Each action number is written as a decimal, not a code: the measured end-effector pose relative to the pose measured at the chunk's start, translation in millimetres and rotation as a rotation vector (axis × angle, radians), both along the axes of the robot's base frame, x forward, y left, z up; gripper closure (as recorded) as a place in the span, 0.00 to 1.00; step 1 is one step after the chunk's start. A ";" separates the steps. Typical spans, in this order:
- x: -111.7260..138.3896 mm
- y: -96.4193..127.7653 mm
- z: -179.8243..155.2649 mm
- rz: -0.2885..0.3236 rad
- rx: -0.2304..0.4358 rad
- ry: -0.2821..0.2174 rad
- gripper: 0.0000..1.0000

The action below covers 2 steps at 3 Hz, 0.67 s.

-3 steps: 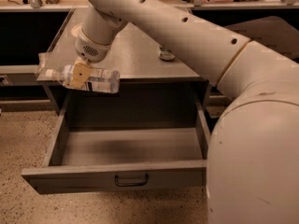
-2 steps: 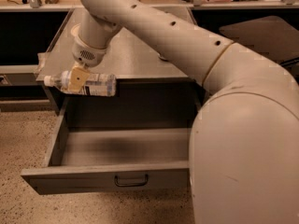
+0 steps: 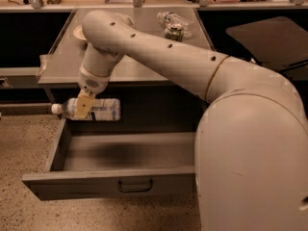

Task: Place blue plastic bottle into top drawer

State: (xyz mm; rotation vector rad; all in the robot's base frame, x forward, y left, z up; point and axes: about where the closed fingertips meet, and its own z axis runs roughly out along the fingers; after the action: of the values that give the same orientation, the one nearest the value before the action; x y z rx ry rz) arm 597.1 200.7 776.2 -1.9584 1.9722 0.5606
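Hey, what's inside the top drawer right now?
Only bare grey floor and a shadow show in the top drawer; the arm covers its right end. The gripper holds the blue plastic bottle above its back left corner.

Dim warm light; end effector [image 3: 83,106] with blue plastic bottle [image 3: 104,109] over shadowed top drawer [image 3: 72,186].

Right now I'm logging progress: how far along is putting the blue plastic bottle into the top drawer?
Done: the top drawer stands open, and the gripper is shut on the blue plastic bottle. In hand: the bottle hangs sideways over the drawer's left rear corner. Left: lower and release.
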 end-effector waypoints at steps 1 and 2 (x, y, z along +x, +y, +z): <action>-17.8 -8.5 -41.8 -0.010 -0.049 0.000 1.00; -32.2 -25.5 -88.4 -0.022 -0.050 0.004 1.00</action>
State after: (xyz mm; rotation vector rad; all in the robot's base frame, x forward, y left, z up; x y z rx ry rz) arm 565.0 175.2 687.8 -1.9633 2.0267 0.5149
